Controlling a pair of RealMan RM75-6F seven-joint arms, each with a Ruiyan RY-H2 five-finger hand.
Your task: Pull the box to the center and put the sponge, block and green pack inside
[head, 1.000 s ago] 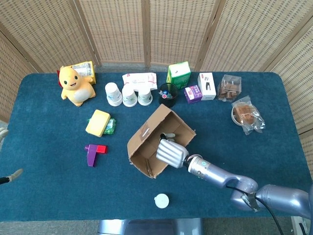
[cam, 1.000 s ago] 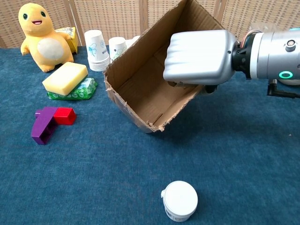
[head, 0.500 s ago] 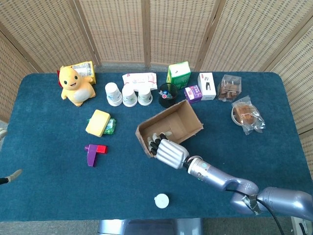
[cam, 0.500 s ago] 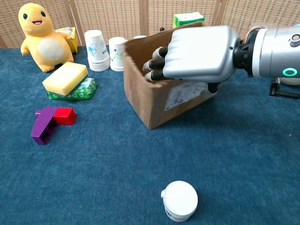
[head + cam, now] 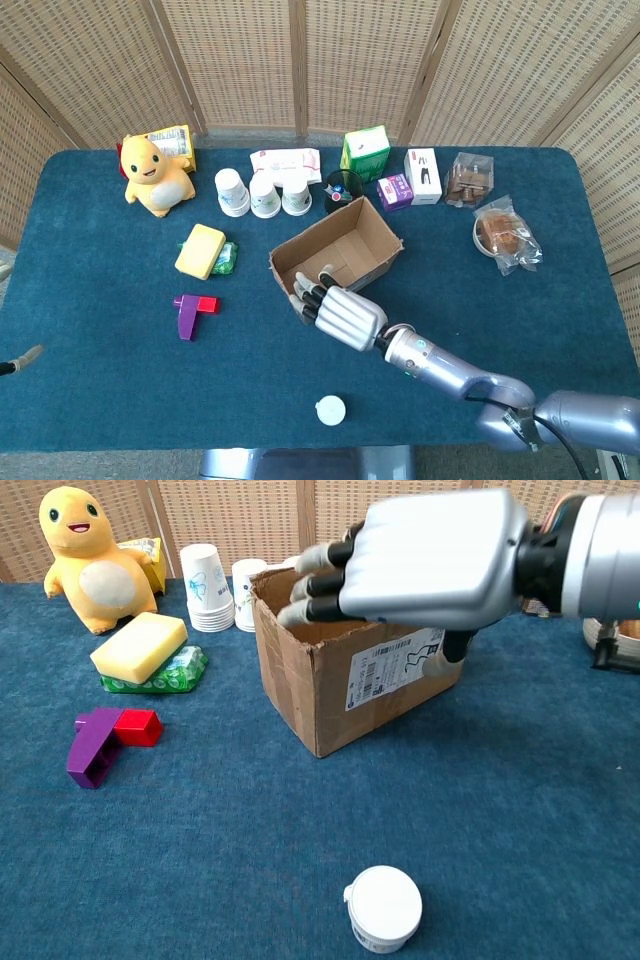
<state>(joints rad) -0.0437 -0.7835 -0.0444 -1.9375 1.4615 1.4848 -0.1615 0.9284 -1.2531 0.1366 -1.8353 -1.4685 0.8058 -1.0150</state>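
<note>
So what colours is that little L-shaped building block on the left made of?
The L-shaped building block is purple with a red piece at one end, clearest in the chest view.

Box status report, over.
Right hand open over box. Box upright, empty. Sponge on green pack, block outside. Left hand partly visible at far left.

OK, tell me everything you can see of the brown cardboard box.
The brown cardboard box stands upright near the middle of the blue table, its open top facing up and nothing visible inside. Its edges look rough and torn. A white printed label with a barcode sits on the side facing the chest camera. The right hand reaches over its near rim; whether it touches is unclear.
</note>
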